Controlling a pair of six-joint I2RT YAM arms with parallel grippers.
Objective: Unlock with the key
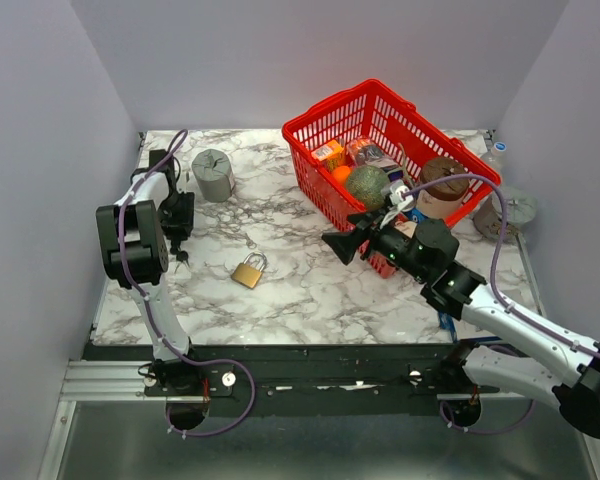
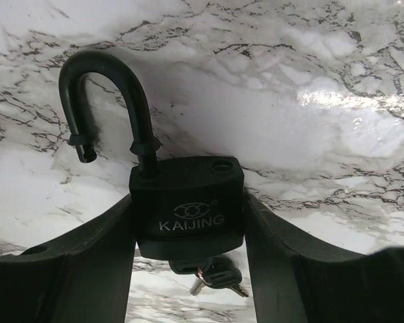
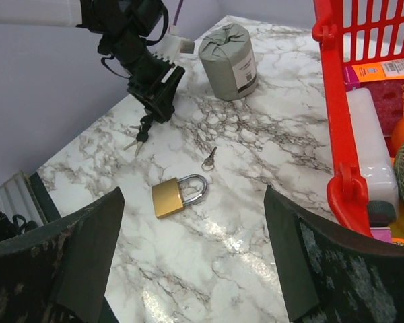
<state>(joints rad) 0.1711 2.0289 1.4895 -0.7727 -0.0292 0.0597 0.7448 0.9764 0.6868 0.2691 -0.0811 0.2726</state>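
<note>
My left gripper [image 2: 188, 225] is shut on the body of a black padlock [image 2: 188, 202] marked KAIJING, held down at the marble table. The padlock's shackle [image 2: 114, 87] is swung open. The key [image 2: 219, 276] with its black head is at the bottom of the padlock on a ring with other keys; it also shows in the right wrist view [image 3: 140, 134]. From above, my left gripper [image 1: 177, 225] is at the left of the table. My right gripper [image 1: 342, 243] is open and empty, above the table's middle.
A closed brass padlock [image 1: 248, 271] lies on the table [image 3: 178, 195], with a small loose silver key [image 3: 209, 159] beside it. A grey roll [image 1: 212, 172] stands at the back left. A red basket [image 1: 325, 125] with groceries is at the back right.
</note>
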